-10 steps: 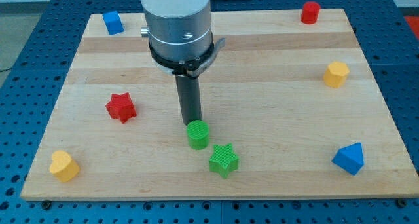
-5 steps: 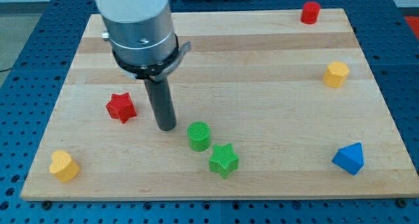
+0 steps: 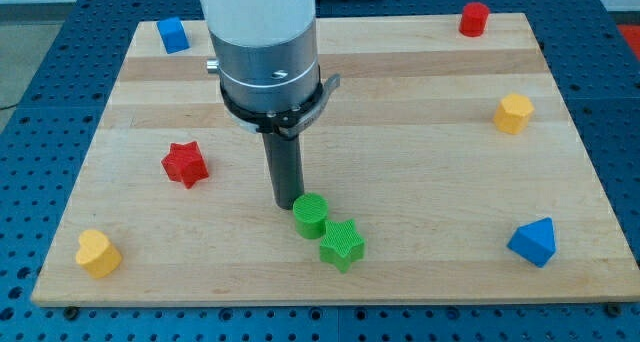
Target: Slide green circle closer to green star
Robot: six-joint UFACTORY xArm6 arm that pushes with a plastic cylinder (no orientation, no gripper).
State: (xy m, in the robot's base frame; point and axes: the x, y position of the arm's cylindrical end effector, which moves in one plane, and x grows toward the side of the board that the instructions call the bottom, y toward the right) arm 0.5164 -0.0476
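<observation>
The green circle [image 3: 311,216] is a short cylinder standing on the wooden board [image 3: 400,152] near the view's bottom middle. The green star [image 3: 342,244] lies just below and right of it, and the two touch or nearly touch. My tip [image 3: 285,203] is at the circle's upper left edge, right against it. The rod rises to the big grey and white arm body above.
A red star [image 3: 185,164] lies at the left, a yellow heart-like block [image 3: 97,253] at the bottom left, a blue block [image 3: 173,34] at the top left. A red cylinder [image 3: 473,19], a yellow hexagon [image 3: 514,113] and a blue triangle-like block [image 3: 532,242] lie on the right.
My tip swung left away from the circle, then came back to its upper left side. The green circle has shifted down and right, closer to the green star.
</observation>
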